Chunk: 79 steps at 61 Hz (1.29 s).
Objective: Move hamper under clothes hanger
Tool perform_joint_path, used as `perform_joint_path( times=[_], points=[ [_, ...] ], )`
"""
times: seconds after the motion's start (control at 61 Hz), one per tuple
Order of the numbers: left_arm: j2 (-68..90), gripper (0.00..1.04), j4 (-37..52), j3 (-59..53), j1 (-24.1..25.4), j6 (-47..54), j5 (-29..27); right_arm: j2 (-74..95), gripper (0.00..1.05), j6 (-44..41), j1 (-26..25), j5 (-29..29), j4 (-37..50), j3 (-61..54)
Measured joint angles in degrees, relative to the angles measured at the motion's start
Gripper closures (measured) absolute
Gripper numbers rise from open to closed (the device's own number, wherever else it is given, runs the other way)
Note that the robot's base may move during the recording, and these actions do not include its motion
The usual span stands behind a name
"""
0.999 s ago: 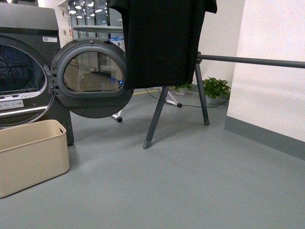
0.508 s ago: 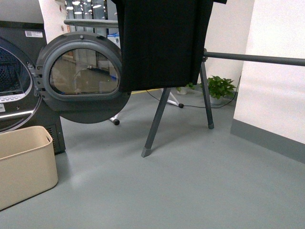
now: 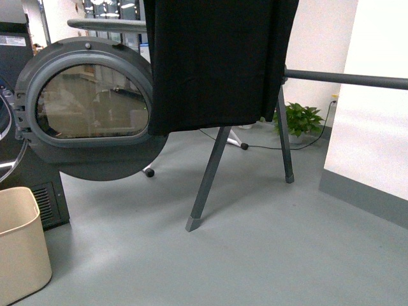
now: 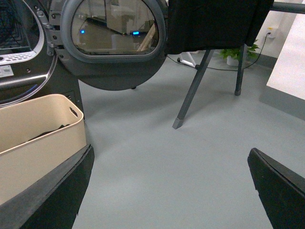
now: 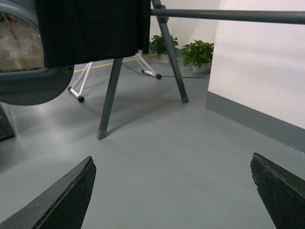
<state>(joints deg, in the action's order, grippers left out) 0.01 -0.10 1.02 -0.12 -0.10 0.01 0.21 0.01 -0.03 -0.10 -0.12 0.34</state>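
The beige hamper (image 3: 22, 245) stands on the floor at the lower left of the front view, in front of the dryer and apart from the rack. The left wrist view shows the hamper (image 4: 38, 138) beside one finger, with dark cloth lying inside. The clothes hanger (image 3: 344, 79) is a dark grey bar on splayed legs, further right, with a black garment (image 3: 217, 64) draped over it. My left gripper (image 4: 170, 157) is open over bare floor. My right gripper (image 5: 171, 162) is open too, facing the clothes hanger (image 5: 228, 15) legs. Neither holds anything.
A dark grey dryer with its round door (image 3: 89, 108) swung open stands at the left, behind the hamper. A white wall (image 3: 376, 127) with a grey skirting juts in at the right. Potted plants (image 3: 303, 118) and a cable lie beyond the rack.
The front view has swung right and closer: the hamper and dryer have slid toward the left edge, and the door, garment and rack legs look larger.
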Motion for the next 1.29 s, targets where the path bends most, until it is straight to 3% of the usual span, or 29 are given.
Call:
perform_joint_path(
  times=[1.294],
  points=[
    [0.1,0.07,0.0,0.0,0.0,0.0,-0.1,0.0,0.08,0.0,0.0,0.0,0.0,0.0]
  ],
)
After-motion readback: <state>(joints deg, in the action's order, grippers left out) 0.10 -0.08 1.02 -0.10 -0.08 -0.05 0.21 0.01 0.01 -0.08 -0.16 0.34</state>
